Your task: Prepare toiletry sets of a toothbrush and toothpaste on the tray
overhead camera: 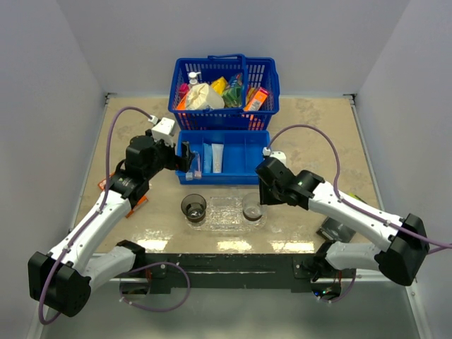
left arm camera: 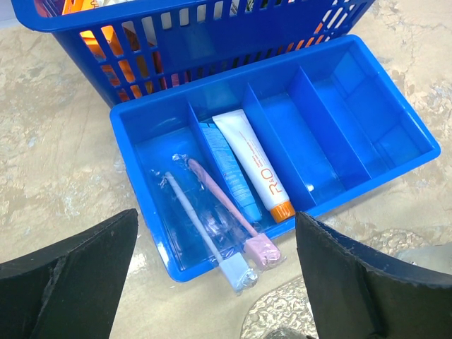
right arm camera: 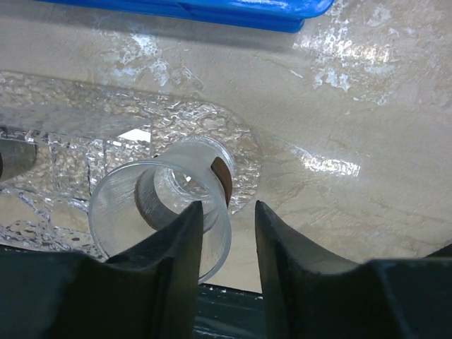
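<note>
While the left gripper (left arm camera: 215, 215) hangs over the near left end of the blue divided bin (left arm camera: 417, 134) with its jaws spread wide and nothing between them, the right gripper (right arm camera: 229, 205) sits low at the right end of the tray (right arm camera: 176, 116) with its jaws only narrowly parted. The right wall of a clear cup (right arm camera: 159, 205) stands in that gap, close to the left finger. A sliver of room shows before the right finger, so the cup is not clamped. It stands upright on the tray's right end. A smoky cup (overhead camera: 193, 206) stands at the left end, and open bumpy tray surface shows between the two. The pink toothbrush (left arm camera: 222, 201) and the pale toothbrush (left arm camera: 198, 226) lie wrapped in the bin's leftmost compartment, heads at the near rim, directly between the spread left fingers. In the next compartment to the right, the blue toothpaste tube (left arm camera: 229, 173) and the white toothpaste tube (left arm camera: 253, 166) lie side by side, caps toward the near wall. The blue basket (overhead camera: 222, 120) stands just behind the bin's far wall. Open table (overhead camera: 318, 141) lies to the right of the bin and tray.
</note>
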### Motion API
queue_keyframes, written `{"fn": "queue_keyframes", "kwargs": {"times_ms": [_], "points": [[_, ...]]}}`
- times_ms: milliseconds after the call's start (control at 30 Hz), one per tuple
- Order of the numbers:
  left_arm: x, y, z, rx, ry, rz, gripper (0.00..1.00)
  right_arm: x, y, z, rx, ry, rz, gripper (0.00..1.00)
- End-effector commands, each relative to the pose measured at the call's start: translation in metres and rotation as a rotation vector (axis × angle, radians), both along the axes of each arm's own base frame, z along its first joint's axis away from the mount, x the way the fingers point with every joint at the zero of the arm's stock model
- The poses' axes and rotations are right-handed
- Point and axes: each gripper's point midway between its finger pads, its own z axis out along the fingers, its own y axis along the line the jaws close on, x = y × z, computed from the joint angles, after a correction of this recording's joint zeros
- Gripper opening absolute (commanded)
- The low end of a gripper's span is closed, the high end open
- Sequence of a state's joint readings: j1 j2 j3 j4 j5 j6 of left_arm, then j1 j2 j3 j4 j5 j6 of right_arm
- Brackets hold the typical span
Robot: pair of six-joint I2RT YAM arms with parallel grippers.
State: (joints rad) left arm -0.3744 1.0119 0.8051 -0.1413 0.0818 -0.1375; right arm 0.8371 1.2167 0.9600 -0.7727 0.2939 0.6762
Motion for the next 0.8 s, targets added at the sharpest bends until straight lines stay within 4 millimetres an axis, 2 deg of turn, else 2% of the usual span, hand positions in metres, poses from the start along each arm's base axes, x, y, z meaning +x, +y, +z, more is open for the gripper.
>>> {"fn": "queue_keyframes", "kwargs": {"times_ms": [0, 167, 233, 300, 333, 367, 433, 467, 533, 600, 633, 667, 700, 733, 767], "points": [[0.002, -0.002, 0.011, -0.006, -0.040, -0.007, 0.96, 0.006, 0.006, 0.030, 0.071, -0.057, -0.012, 0.42], [0.003, -0.002, 0.011, -0.002, -0.050, -0.003, 0.94, 0.015, 0.015, 0.060, 0.136, -0.130, 0.004, 0.54], [0.004, -0.003, 0.009, 0.005, -0.049, 0.003, 0.91, 0.024, 0.018, 0.074, 0.150, -0.170, 0.012, 0.55], [0.006, -0.004, 0.003, 0.020, -0.035, 0.013, 0.88, 0.036, 0.017, 0.078, 0.143, -0.177, 0.005, 0.54], [0.008, -0.004, 0.004, 0.027, -0.039, 0.025, 0.87, 0.043, 0.018, 0.086, 0.146, -0.197, 0.021, 0.54], [0.010, -0.009, -0.002, 0.038, -0.015, 0.017, 0.86, 0.047, 0.020, 0.088, 0.158, -0.195, 0.035, 0.54], [0.014, -0.012, 0.003, 0.054, -0.002, 0.051, 0.83, 0.064, 0.017, 0.095, 0.162, -0.216, 0.032, 0.53], [0.017, -0.016, -0.003, 0.065, 0.019, 0.055, 0.82, 0.070, 0.015, 0.097, 0.167, -0.223, 0.031, 0.52], [0.022, -0.026, 0.005, 0.065, 0.021, 0.075, 0.78, 0.083, 0.011, 0.100, 0.181, -0.230, 0.032, 0.52], [0.024, -0.044, -0.005, 0.095, 0.055, 0.067, 0.74, 0.093, 0.004, 0.104, 0.192, -0.242, 0.032, 0.52], [0.030, -0.048, 0.002, 0.098, 0.047, 0.096, 0.73, 0.097, 0.002, 0.104, 0.190, -0.242, 0.031, 0.52], [0.034, -0.057, -0.014, 0.126, 0.086, 0.092, 0.72, 0.101, -0.004, 0.105, 0.188, -0.245, 0.022, 0.52], [0.036, -0.062, -0.020, 0.136, 0.114, 0.088, 0.72, 0.104, -0.004, 0.109, 0.192, -0.252, 0.037, 0.51], [0.043, -0.067, -0.017, 0.115, 0.127, 0.106, 0.71, 0.106, -0.005, 0.109, 0.192, -0.251, 0.042, 0.51], [0.050, -0.071, -0.037, 0.145, 0.176, 0.116, 0.71, 0.109, -0.008, 0.111, 0.194, -0.254, 0.040, 0.51]]}}
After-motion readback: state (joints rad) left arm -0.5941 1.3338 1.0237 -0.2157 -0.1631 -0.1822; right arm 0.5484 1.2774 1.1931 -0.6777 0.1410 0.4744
